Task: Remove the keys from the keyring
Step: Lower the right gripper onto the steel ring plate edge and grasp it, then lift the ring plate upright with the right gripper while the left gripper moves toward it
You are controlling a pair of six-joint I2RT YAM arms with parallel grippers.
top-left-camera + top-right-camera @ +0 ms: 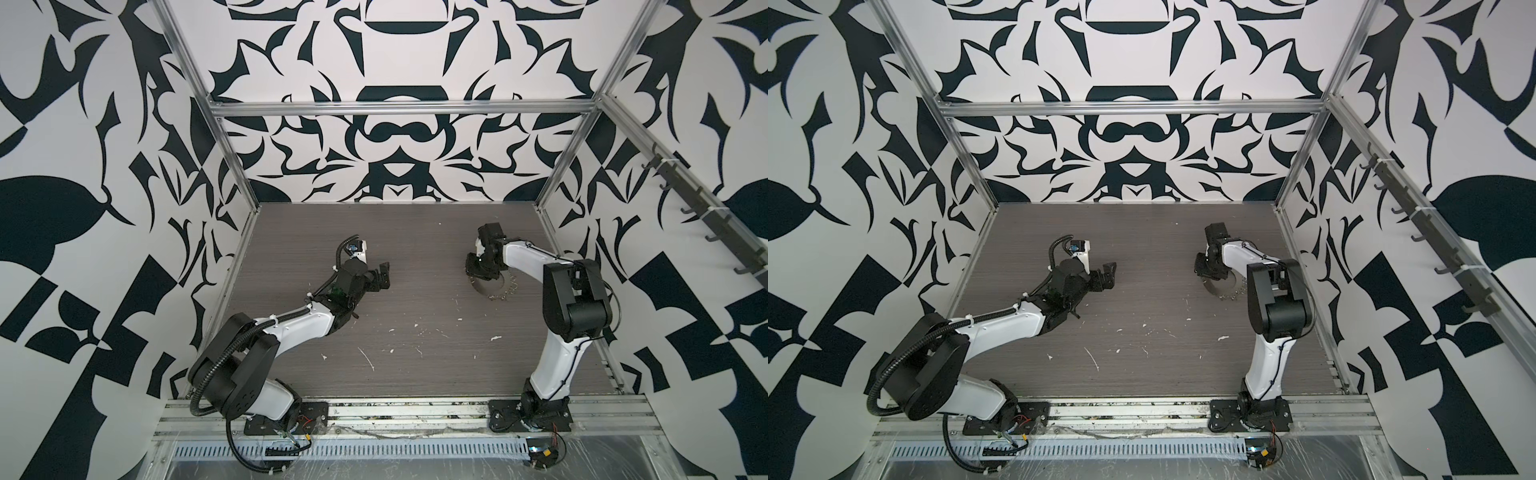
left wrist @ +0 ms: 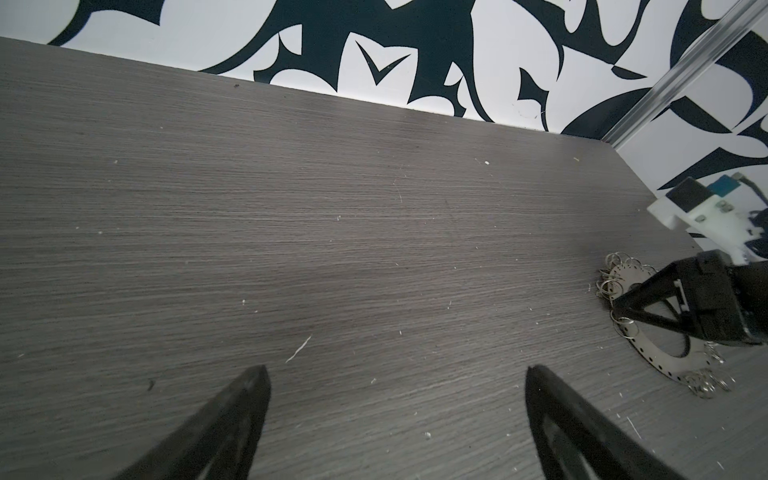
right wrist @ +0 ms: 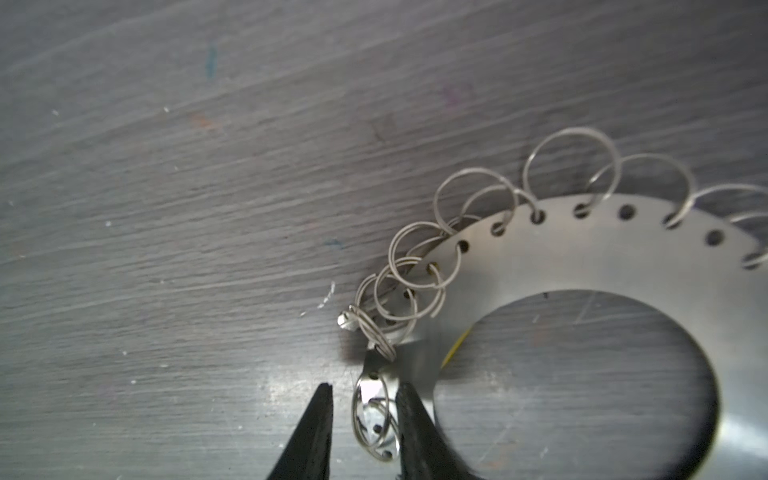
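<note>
Item: keyring (image 3: 582,249) (image 1: 480,287) (image 1: 1214,291). A flat silver hoop, pierced round its rim and fringed with small wire rings. It lies on the grey table (image 1: 415,249), toward the right side. In both top views the right arm covers most of it, leaving an arc and some fringe.

Item: keys (image 3: 456,345). Only a yellow sliver under the hoop's inner edge shows; the rest is hidden.

Item: right gripper (image 3: 361,397). Tips down at the hoop's rim, jaws narrow but not closed, straddling a piece of rim and a wire ring. One finger (image 3: 411,419) touches metal, and a gap shows beside the other.

Item: left gripper (image 2: 395,374). Spread wide, empty, well apart from the hoop.
</note>
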